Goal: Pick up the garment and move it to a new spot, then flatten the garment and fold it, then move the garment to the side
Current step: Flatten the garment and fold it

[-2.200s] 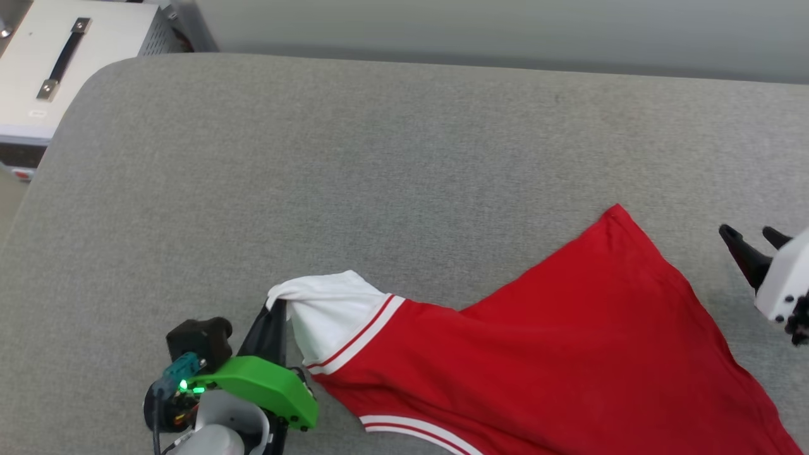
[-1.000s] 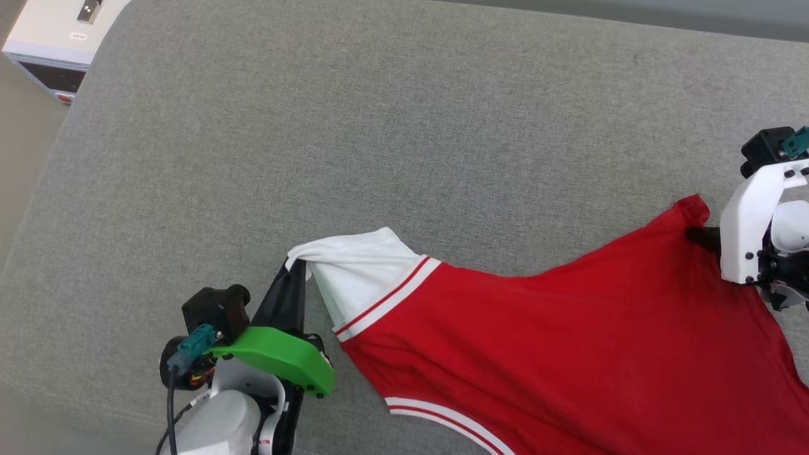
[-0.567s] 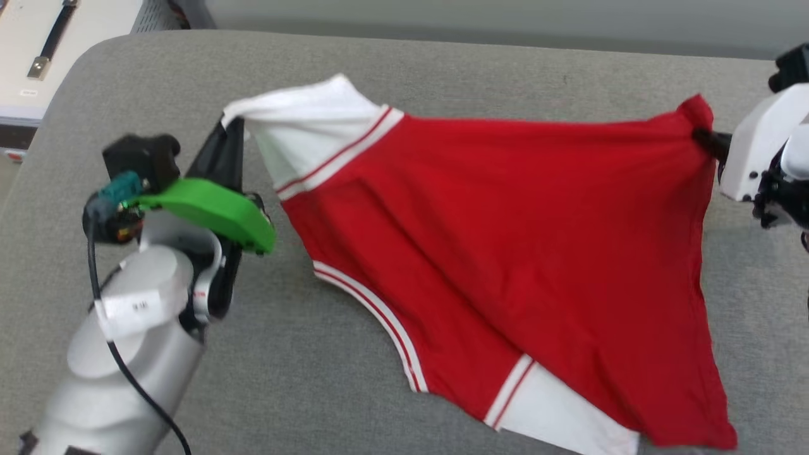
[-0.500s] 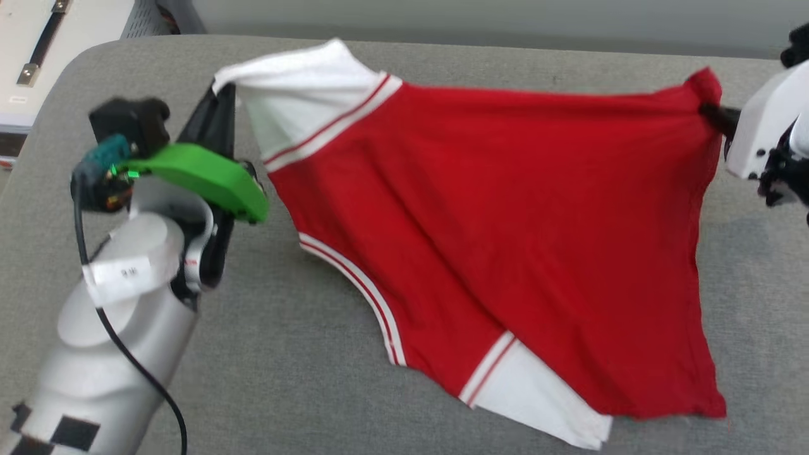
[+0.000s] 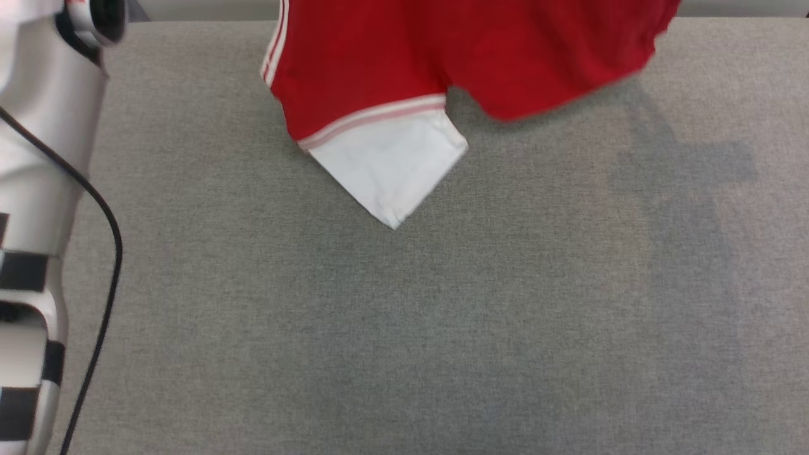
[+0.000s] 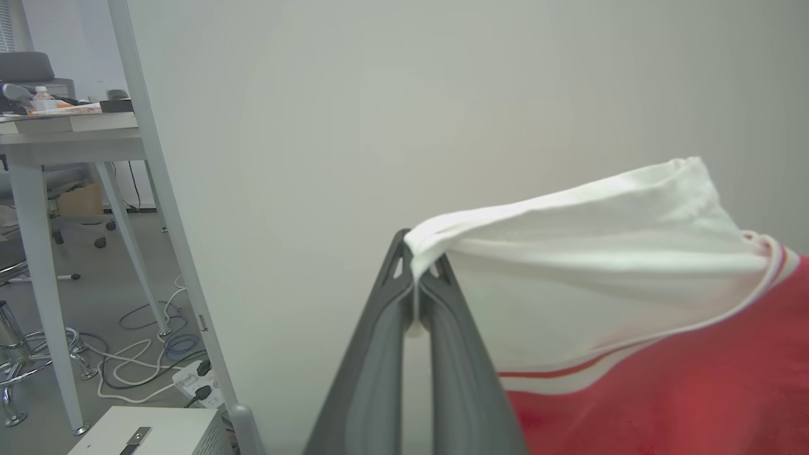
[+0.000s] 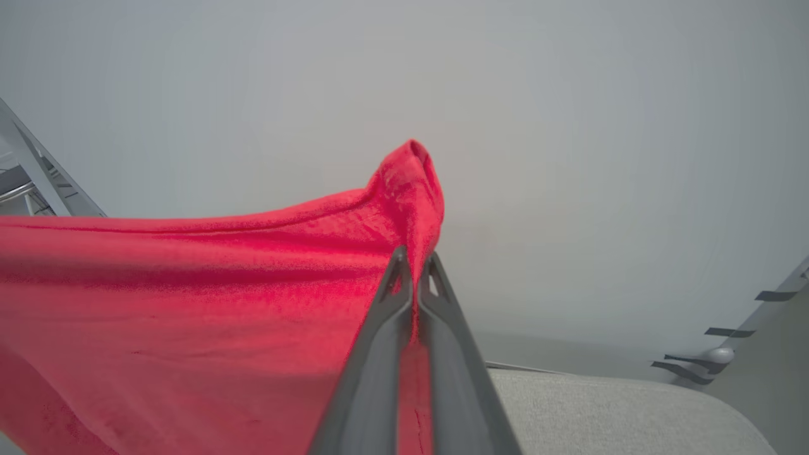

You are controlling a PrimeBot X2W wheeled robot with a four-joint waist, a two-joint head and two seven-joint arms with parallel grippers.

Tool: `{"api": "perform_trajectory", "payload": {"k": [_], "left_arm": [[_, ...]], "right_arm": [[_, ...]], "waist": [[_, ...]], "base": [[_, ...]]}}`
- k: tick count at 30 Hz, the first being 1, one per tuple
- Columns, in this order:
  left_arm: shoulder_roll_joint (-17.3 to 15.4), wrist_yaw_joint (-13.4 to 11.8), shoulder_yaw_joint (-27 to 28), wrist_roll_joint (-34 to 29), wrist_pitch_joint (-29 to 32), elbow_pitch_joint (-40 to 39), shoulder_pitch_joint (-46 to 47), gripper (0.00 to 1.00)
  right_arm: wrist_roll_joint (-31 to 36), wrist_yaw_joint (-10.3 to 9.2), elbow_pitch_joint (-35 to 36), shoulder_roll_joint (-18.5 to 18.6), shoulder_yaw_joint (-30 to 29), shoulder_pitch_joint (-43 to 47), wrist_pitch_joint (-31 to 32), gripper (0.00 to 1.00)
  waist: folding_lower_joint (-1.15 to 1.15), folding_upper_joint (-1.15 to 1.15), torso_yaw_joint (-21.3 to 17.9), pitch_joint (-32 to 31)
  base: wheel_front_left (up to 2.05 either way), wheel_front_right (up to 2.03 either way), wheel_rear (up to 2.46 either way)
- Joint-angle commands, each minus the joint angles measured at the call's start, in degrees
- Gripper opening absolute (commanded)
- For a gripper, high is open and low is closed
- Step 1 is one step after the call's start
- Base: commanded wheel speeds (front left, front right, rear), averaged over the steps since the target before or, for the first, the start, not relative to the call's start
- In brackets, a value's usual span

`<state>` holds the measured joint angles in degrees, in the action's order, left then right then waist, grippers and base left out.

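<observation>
The red jersey shirt with white short sleeves [image 5: 392,57] hangs at 12 o'clock in the head view, over the grey fabric bench [image 5: 442,328]. The left tool [image 6: 417,278] pinches the edge of one white sleeve, and the right tool [image 7: 414,268] pinches a red corner.

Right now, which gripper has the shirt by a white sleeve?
The left gripper: its jaws are shut on the edge of a white sleeve, whereas the right gripper is shut on a plain red corner of the garment.
</observation>
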<state>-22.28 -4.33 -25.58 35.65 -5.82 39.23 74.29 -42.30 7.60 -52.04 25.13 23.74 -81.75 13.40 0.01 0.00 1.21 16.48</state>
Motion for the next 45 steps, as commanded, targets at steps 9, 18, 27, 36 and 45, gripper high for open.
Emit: {"api": "perform_trajectory", "payload": {"k": [9, 18, 27, 36, 45], "left_arm": [[-2.52, -0.17, -0.01, -3.75, -0.14, 5.47, 16.59, 0.00], [-1.14, 0.87, -0.57, -3.36, 0.48, 9.75, 20.91, 0.00], [0.94, 3.57, 0.57, 0.56, 0.13, 15.15, 16.88, 0.00], [3.47, 7.41, 1.80, 5.23, -1.53, 19.98, 5.63, 0.00], [5.17, 10.03, 1.50, 8.02, -4.76, 22.22, -9.95, 0.00]], "right_arm": [[3.03, -0.11, -3.83, -0.94, -0.83, -13.78, -5.28, 0.00], [1.70, -0.11, -5.66, -2.15, 1.37, -16.49, -6.07, 0.00], [-2.01, -0.11, -5.22, -1.76, 5.55, -12.90, -5.29, 0.00], [-7.12, -0.11, -2.14, -0.33, 11.54, -1.10, -5.95, 0.00], [-12.82, -0.11, 0.58, 1.86, 15.26, 13.55, -8.91, 0.00]], "waist": [[-0.01, 0.00, -3.21, 8.89], [-0.01, 0.00, -2.63, 15.79], [-0.01, 0.00, -1.76, 18.30], [-0.01, 0.00, -1.25, 15.65], [-0.01, 0.00, -0.48, 9.78]], "base": [[0.00, 0.00, 0.00], [0.00, 0.00, 0.00], [0.00, 0.00, 0.00], [0.00, 0.00, 0.00], [0.00, 0.00, 0.00]]}}
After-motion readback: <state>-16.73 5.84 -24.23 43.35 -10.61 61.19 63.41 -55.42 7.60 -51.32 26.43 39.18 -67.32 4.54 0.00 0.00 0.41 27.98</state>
